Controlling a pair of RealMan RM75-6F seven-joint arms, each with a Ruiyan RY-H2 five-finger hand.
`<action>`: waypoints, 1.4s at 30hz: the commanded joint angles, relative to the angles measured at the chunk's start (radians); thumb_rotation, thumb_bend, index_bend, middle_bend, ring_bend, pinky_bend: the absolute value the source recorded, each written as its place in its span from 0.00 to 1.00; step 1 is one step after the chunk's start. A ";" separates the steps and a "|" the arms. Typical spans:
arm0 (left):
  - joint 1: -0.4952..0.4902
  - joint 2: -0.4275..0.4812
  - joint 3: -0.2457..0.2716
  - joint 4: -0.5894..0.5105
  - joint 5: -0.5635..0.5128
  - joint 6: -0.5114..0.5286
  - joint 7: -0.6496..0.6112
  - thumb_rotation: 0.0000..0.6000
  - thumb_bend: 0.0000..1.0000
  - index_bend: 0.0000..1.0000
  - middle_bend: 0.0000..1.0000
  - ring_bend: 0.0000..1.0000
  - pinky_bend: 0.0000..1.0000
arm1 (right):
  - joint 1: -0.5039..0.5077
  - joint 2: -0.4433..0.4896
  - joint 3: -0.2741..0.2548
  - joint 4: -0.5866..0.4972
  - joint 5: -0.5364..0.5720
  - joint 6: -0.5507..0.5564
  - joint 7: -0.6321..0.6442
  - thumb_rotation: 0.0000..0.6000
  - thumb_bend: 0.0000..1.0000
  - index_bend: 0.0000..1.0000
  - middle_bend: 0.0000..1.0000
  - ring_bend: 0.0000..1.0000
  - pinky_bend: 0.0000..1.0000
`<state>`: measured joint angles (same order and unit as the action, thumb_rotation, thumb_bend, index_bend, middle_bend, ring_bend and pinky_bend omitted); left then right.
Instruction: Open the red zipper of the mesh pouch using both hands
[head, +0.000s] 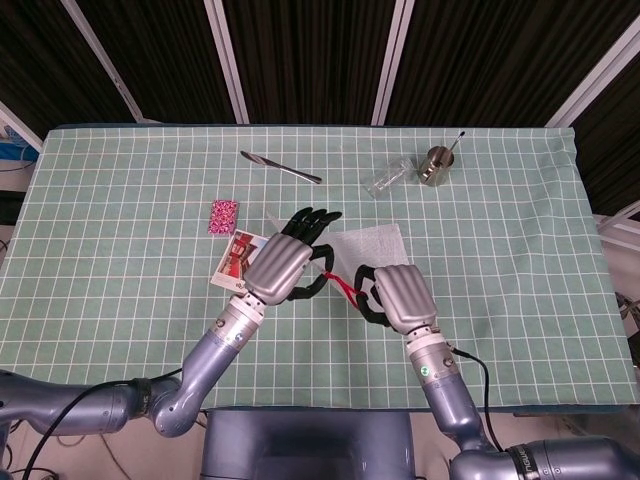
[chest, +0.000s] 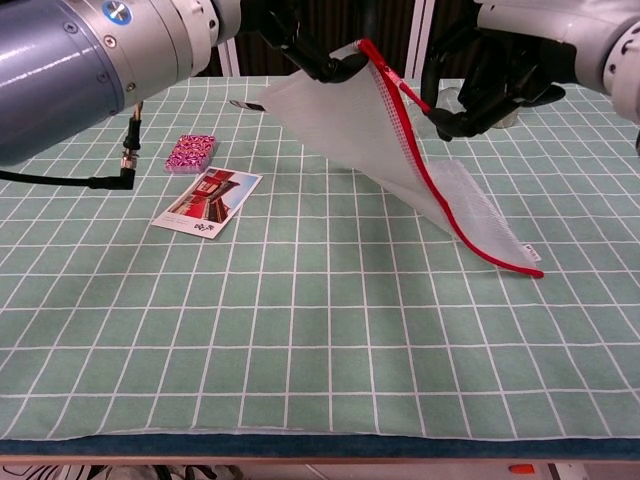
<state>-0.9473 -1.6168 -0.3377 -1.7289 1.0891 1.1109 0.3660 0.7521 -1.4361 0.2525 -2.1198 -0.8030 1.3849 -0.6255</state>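
The mesh pouch (chest: 365, 125) hangs tilted in the air, and only its right end (chest: 525, 265) is down on the cloth. Its red zipper (chest: 455, 215) runs along the upper right edge. My left hand (head: 283, 264) grips the pouch's raised top corner (chest: 352, 58). My right hand (head: 401, 296) pinches the red zipper pull (chest: 425, 104) a short way down the zipper from that corner. In the head view a red strip (head: 341, 283) stretches between the two hands, and they hide part of the pouch (head: 370, 241).
A pink patterned packet (head: 223, 216) and a photo card (head: 240, 258) lie left of my left hand. A knife (head: 281, 167), a clear jar on its side (head: 388, 180) and a metal cup (head: 435, 165) sit near the far edge of the green checked cloth (head: 520, 250).
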 joint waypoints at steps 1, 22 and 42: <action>0.001 -0.006 -0.007 0.000 0.007 0.011 -0.009 1.00 0.42 0.60 0.07 0.00 0.00 | -0.005 -0.001 -0.003 0.000 -0.003 0.000 0.006 1.00 0.60 0.67 1.00 1.00 0.98; 0.016 0.067 -0.092 -0.018 0.044 0.068 -0.063 1.00 0.42 0.60 0.07 0.00 0.00 | -0.042 0.017 -0.006 0.034 0.012 0.010 0.025 1.00 0.60 0.67 1.00 1.00 0.98; 0.150 0.265 -0.050 0.008 0.068 0.092 -0.178 1.00 0.41 0.59 0.07 0.00 0.00 | -0.100 0.136 0.045 0.082 0.037 -0.006 0.115 1.00 0.60 0.67 1.00 1.00 0.98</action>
<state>-0.8013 -1.3556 -0.3902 -1.7235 1.1580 1.2015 0.1922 0.6545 -1.3033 0.2949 -2.0396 -0.7678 1.3801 -0.5131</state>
